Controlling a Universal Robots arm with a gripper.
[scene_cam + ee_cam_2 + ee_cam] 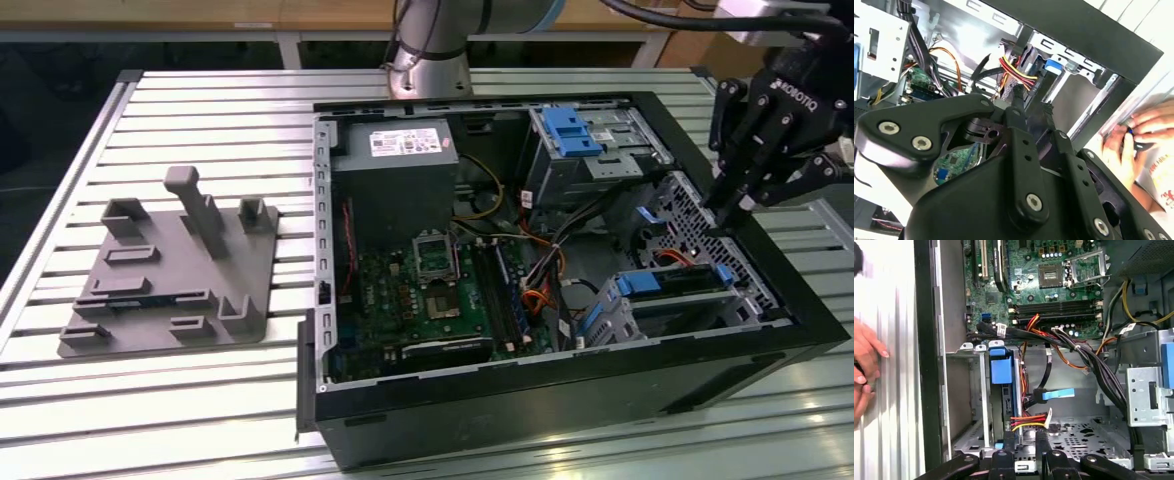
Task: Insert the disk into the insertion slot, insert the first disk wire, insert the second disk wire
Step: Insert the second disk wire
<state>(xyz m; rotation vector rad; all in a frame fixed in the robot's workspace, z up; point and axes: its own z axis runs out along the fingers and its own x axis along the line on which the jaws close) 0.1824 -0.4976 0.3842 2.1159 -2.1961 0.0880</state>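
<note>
Where blue rails show, disk [1002, 405] seems seated | gripper [733, 215] narrow (nothing held) above case's end rim

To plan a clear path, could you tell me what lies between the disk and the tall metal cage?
Between disk and cage, the first wrist view shows loose cables: a black bundle, a blue-tabbed connector, red-yellow wires.

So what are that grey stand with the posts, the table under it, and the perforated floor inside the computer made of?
The grey stand looks like matte plastic: uniform dull colour, blocky posts, no shine. The table looks like bare aluminium: pale silvery slats with long grooves. The perforated floor seems to be sheet steel: thin, silvery, punched with holes. None can be confirmed by sight alone.
</note>
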